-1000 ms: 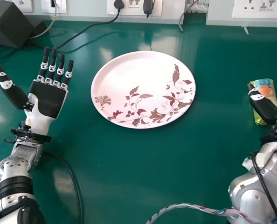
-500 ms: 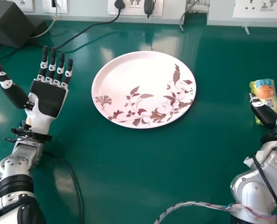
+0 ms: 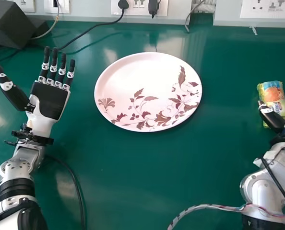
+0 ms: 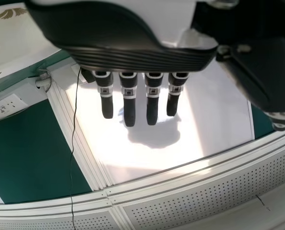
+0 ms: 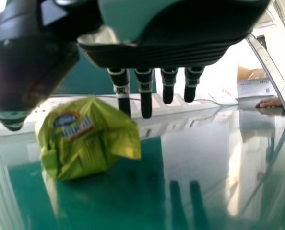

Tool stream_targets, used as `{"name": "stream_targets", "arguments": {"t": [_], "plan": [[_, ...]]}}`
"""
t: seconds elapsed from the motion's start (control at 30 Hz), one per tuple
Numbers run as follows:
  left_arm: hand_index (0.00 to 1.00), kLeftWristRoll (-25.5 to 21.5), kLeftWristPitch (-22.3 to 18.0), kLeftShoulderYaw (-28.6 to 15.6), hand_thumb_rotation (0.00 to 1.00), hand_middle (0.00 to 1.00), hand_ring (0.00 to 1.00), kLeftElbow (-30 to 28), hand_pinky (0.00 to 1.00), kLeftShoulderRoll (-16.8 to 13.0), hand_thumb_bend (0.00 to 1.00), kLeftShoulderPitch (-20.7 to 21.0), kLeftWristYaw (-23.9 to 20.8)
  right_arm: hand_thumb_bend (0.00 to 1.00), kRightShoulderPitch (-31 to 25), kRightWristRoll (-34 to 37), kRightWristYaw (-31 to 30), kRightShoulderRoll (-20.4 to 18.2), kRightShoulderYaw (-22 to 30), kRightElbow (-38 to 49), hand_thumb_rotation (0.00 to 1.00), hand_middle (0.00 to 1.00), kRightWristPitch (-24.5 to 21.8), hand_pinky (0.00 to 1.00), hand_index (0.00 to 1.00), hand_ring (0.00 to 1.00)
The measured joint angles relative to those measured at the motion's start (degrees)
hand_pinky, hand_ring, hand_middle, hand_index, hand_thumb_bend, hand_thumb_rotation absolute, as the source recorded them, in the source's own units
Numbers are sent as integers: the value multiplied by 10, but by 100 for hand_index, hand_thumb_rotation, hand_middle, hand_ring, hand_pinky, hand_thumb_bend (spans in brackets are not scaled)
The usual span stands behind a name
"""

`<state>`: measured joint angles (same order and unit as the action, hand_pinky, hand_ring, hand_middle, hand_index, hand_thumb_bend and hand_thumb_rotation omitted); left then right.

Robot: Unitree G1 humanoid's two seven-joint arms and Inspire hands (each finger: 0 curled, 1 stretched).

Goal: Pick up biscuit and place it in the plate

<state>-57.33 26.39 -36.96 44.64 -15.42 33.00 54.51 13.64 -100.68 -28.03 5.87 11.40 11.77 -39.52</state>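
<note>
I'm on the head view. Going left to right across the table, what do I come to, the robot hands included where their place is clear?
Left robot hand → plate → biscuit.

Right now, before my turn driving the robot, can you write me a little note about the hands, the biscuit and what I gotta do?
Right hand: open beside the biscuit packet, not curled round it.
Left hand: open and idle, left of the plate.
Packet: on the green table, right of the plate.
Done: right hand is near the packet.
Left: grasp it, lift it, put it in the plate.
</note>
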Motion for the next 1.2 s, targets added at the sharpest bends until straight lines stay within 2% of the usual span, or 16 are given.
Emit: {"name": "stream_targets", "arguments": {"t": [0.47, 1.03, 1.2], "plan": [[91, 0, -3, -4, 65, 89, 88, -11, 95, 5, 100, -3, -3, 99, 22, 69, 43, 47, -34, -83, 70, 92, -47, 100, 82, 80], [89, 0, -11, -4, 65, 86, 83, -15, 81, 11, 100, -3, -4, 100, 53, 145, 51, 114, -76, -132, 69, 90, -89, 96, 80, 79], [90, 0, -9, -4, 65, 86, 82, -16, 78, 12, 100, -3, -4, 99, 58, 163, 31, 135, -84, -132, 67, 90, -99, 96, 80, 79]]}}
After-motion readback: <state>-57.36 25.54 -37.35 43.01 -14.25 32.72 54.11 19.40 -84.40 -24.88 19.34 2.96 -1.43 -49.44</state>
